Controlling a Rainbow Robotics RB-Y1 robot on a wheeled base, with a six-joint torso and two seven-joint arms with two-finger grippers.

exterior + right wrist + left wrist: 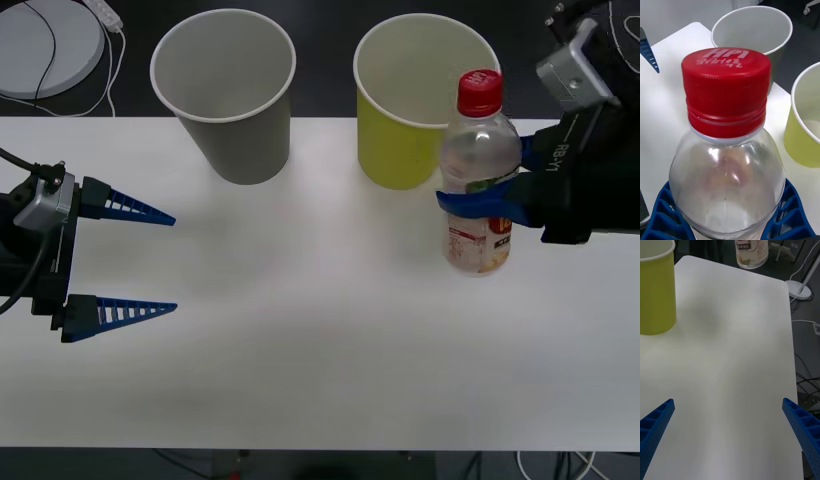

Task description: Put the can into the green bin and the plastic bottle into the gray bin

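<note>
My right gripper (478, 200) is shut on the plastic bottle (480, 170), a clear one with a red cap and a white-and-red label. It holds the bottle upright, lifted off the table, just in front of the green bin (410, 110) and to its right. The red cap (727, 90) sits close to the right wrist camera, above the blue fingers (790, 210). The gray bin (228, 95) stands upright and empty, left of the green one. My left gripper (140, 262) hangs open over the table's left side, nothing between its fingers. The can is out of view.
The white table (300, 360) stretches wide between the two arms. Behind its far left edge lies a round white base (45, 50) with cables. Both bins stand at the table's far edge.
</note>
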